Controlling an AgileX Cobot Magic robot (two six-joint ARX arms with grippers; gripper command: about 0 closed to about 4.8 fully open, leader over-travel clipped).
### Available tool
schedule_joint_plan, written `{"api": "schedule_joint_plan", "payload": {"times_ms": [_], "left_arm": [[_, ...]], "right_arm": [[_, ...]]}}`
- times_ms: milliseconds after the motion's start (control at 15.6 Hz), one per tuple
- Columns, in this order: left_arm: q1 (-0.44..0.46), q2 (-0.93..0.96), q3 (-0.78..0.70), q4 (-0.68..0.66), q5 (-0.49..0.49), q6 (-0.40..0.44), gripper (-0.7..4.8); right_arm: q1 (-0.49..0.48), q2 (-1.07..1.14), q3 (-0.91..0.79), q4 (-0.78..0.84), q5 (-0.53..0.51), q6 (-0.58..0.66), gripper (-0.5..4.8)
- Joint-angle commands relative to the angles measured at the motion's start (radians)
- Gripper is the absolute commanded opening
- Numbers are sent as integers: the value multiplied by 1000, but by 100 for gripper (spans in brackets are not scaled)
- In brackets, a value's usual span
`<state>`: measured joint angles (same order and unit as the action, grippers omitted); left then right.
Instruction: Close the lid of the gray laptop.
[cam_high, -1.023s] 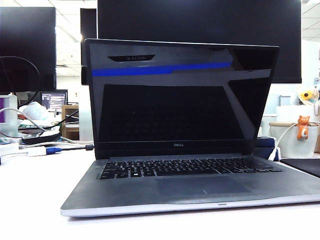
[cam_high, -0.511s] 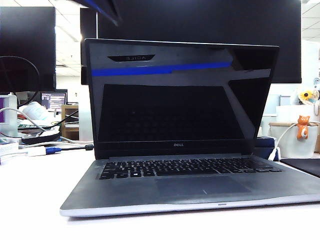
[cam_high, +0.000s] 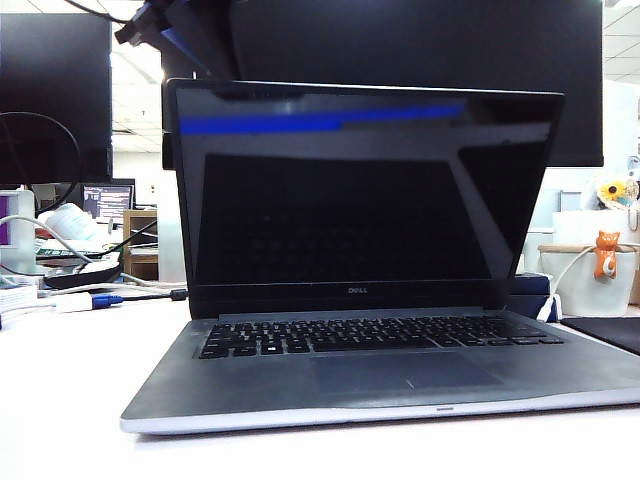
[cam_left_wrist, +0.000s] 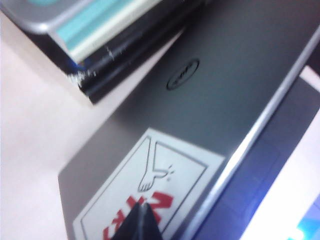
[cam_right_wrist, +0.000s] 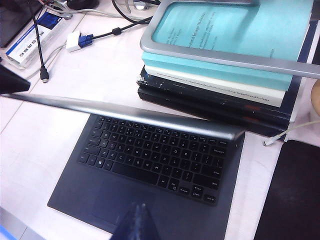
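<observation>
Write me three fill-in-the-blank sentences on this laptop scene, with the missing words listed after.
1. The lid of the gray laptop stands ____.
2. The left tool is behind the lid, over the white-and-red ____ on its outer face.
3. The right tool hangs above the laptop's black ____.

Missing words: open; sticker; keyboard

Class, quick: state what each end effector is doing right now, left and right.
Left end effector: fingers together, shut, holding nothing, behind the lid by its sticker.
Right end effector: shut, empty, above the gray laptop.
</observation>
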<state>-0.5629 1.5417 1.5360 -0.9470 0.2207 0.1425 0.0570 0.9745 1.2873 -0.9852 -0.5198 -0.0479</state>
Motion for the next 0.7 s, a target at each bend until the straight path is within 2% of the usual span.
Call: {"api": "schedule_joint_plan", "payload": {"times_ms": [64, 320, 511, 639, 703], "left_arm": [[-28, 3, 0, -104, 47, 8, -2], [-92, 3, -78, -120, 47, 8, -2], [-99, 3, -194, -105, 97, 3, 3], [-99, 3, -233, -83, 174, -3, 58], [-101, 3, -238, -65, 179, -13, 58]], "right_arm": [[-1, -2, 6, 16, -6, -6, -1], [-1, -2, 6, 10, -6, -10, -1], [-1, -2, 4, 8, -6, -18, -1], [-1, -2, 4, -9, -6, -34, -1], [-1, -2, 4, -12, -6, -35, -1]]}}
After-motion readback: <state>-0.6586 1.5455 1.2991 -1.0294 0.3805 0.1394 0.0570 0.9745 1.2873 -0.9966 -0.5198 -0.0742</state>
